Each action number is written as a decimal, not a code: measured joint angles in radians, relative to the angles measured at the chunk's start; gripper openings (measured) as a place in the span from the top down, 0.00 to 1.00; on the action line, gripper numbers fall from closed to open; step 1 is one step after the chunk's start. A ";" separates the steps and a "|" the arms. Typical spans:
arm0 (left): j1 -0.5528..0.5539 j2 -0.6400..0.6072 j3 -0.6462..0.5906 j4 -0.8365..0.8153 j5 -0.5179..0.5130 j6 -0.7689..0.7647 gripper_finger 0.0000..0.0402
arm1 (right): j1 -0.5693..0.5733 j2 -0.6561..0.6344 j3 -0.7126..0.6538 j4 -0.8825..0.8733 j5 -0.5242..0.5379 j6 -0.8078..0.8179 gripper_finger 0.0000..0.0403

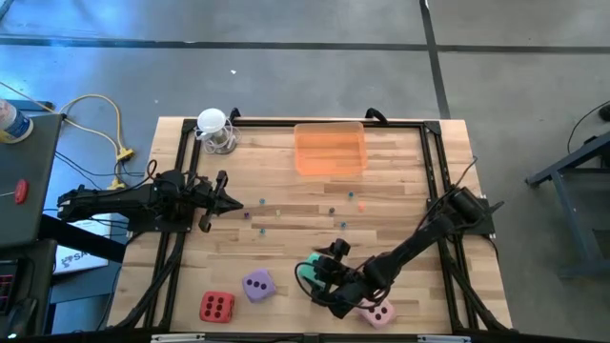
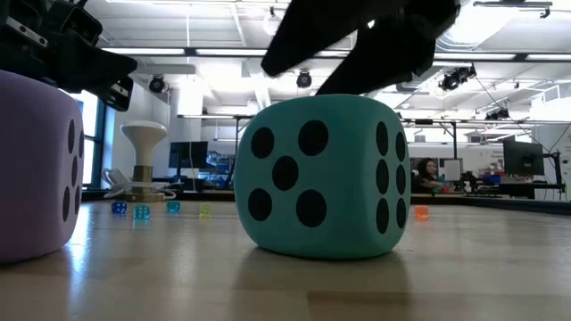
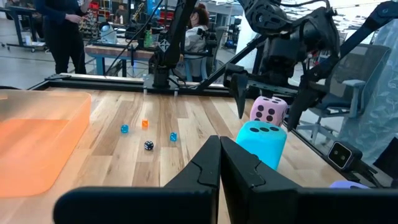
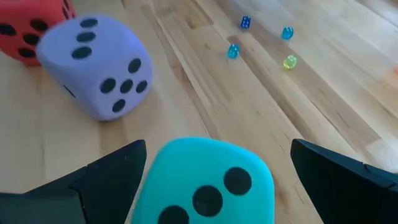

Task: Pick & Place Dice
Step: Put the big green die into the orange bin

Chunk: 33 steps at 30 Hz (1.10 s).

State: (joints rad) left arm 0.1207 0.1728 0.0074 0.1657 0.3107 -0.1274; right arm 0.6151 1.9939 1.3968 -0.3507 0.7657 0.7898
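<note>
Right end effector [image 4: 214,168] spread over teal die [image 4: 205,183], near table's front edge

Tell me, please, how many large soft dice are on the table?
4: red die and purple die near the front edge, teal die between the right gripper's open fingers, pink die beside that arm.

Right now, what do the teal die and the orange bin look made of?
Teal die: probably soft foam, judging by its matte, non-reflective skin, rounded corners and printed dark pips.
Orange bin: likely translucent plastic, since the wood table tints through its glossy floor and low walls.
</note>
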 joint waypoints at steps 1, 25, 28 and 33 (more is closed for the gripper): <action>0.000 0.000 0.000 0.000 0.000 0.000 1.00 | 0.000 0.000 0.000 -0.001 -0.006 0.000 0.03; 0.000 0.000 0.000 0.000 0.000 0.000 1.00 | 0.009 0.006 0.000 -0.050 -0.050 0.078 0.03; 0.000 0.000 0.000 0.000 0.000 0.000 1.00 | 0.009 0.006 0.000 -0.047 -0.066 0.089 0.03; 0.000 0.000 0.000 0.000 0.000 0.000 1.00 | 0.009 0.011 0.000 -0.041 -0.069 0.089 0.03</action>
State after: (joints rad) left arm 0.1207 0.1730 0.0074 0.1654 0.3107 -0.1274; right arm 0.6243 2.0053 1.3968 -0.3920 0.6966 0.8791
